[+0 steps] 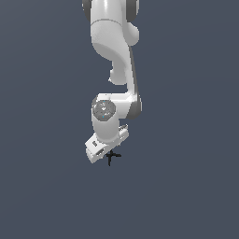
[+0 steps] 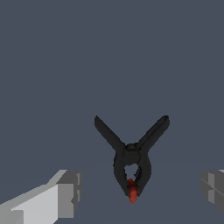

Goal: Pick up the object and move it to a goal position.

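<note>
Now | object [image 2: 130, 159]: black X-shaped clamp, red tip | fingers [image 2: 68, 192]: grey, blocky, spread wide, touching nothing

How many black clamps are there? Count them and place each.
1. The black clamp lies between the open fingers, below the gripper in the exterior view. None seems hidden.

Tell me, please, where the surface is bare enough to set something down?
All of it is bare except under the end effector, where the black clamp lies between the open fingers. Both exterior-view sides of the arm are free.
</note>
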Tool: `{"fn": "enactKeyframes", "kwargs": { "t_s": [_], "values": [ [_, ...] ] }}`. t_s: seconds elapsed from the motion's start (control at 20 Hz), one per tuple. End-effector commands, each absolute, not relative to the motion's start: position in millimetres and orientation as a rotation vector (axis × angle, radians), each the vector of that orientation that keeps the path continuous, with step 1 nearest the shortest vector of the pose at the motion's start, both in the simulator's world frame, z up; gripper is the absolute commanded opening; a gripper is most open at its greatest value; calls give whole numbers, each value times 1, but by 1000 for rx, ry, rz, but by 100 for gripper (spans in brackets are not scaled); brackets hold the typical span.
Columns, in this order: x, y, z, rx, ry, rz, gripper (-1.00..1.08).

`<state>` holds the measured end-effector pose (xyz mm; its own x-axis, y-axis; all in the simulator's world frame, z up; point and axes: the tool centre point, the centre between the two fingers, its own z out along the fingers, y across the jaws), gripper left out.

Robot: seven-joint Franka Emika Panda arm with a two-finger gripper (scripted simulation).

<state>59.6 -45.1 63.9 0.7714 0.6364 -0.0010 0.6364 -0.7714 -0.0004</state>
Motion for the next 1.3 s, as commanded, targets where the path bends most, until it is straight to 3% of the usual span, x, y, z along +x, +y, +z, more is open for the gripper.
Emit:
{"fn": "enactKeyframes", "kwargs": {
  "t_s": [0.0,0.85,0.9,1.25],
  "values": [
    [60,-45,64,-2957,-1062,1,100],
    [60,-45,14,-2954,-1070,0,100],
    [60,-45,14,-2954,-1070,0,-100],
    [60,-45,14,-2954,-1070,0,-100]
  ]
}}
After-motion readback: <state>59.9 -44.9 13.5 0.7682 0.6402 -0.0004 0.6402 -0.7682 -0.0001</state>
